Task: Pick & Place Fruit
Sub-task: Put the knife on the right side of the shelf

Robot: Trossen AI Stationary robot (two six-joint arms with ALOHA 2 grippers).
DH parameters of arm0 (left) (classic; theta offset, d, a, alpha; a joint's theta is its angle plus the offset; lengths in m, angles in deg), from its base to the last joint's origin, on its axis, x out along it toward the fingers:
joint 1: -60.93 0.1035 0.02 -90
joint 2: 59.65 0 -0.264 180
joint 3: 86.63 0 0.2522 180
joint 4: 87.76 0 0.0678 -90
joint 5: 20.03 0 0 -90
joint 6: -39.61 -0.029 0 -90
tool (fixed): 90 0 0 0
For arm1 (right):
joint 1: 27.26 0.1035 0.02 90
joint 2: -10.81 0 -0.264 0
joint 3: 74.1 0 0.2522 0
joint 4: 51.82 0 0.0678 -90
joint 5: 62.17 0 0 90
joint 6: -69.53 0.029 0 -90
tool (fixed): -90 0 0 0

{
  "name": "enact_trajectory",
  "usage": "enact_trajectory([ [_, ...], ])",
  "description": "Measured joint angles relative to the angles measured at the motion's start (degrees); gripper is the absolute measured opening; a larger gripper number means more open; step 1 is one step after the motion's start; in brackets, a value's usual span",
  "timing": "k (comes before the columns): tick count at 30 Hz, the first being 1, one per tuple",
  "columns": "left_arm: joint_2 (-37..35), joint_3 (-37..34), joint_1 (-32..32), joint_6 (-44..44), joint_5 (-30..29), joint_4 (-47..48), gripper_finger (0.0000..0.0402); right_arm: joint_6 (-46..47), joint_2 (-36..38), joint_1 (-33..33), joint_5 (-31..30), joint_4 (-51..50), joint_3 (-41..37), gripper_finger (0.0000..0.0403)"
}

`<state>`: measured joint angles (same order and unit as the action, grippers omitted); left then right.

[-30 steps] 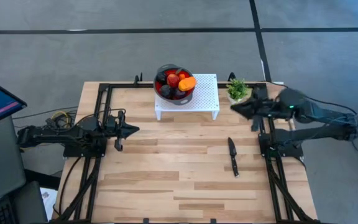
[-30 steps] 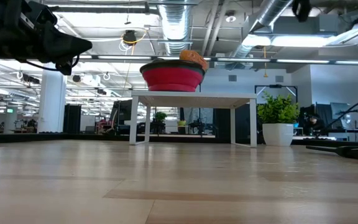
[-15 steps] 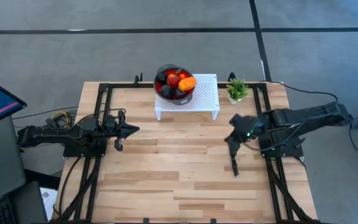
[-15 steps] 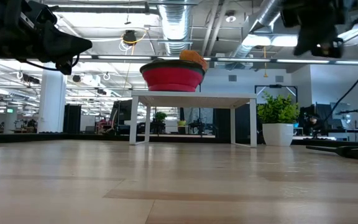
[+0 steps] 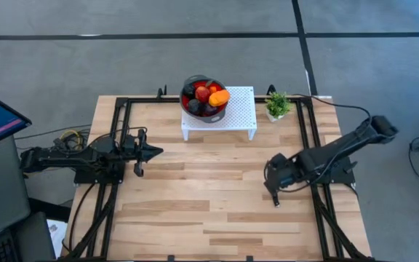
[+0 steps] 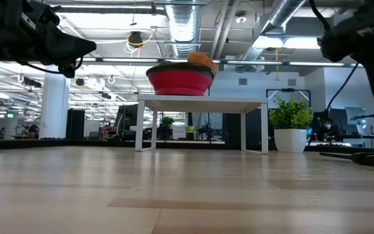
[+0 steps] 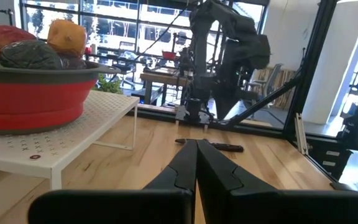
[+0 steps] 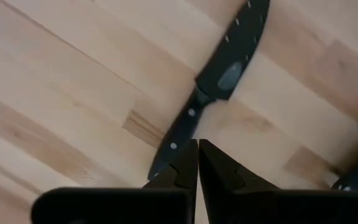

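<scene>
Above knife — right gripper low, jaws closed, left arm parked.

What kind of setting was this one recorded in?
Probably an open-plan office or lab, not a kitchen: the wooden table stands on grey concrete, and the low view shows exposed ceiling ducts and rows of desks behind it.

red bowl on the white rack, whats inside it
The red bowl holds a heap of toy fruit: dark plums, red balls and an orange piece on top. Anything beneath the heap is covered.
</scene>
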<state>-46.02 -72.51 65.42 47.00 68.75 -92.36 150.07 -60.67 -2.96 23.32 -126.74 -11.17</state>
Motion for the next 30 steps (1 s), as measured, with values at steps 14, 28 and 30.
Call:
enact_trajectory([
  [14,0.0,0.0,0.0,0.0,0.0,-0.2,0.0002,8.0,-8.8,6.7,0.0,4.1,0.0,0.0174],
  [28,0.0,0.0,0.0,0.0,0.0,-0.3,0.0002,6.0,-18.8,4.1,0.1,10.4,-0.3,0.0235],
  [30,0.0,0.0,0.0,0.0,0.0,-0.5,0.0002,6.1,-19.3,4.1,0.2,12.4,-1.3,0.0226],
])
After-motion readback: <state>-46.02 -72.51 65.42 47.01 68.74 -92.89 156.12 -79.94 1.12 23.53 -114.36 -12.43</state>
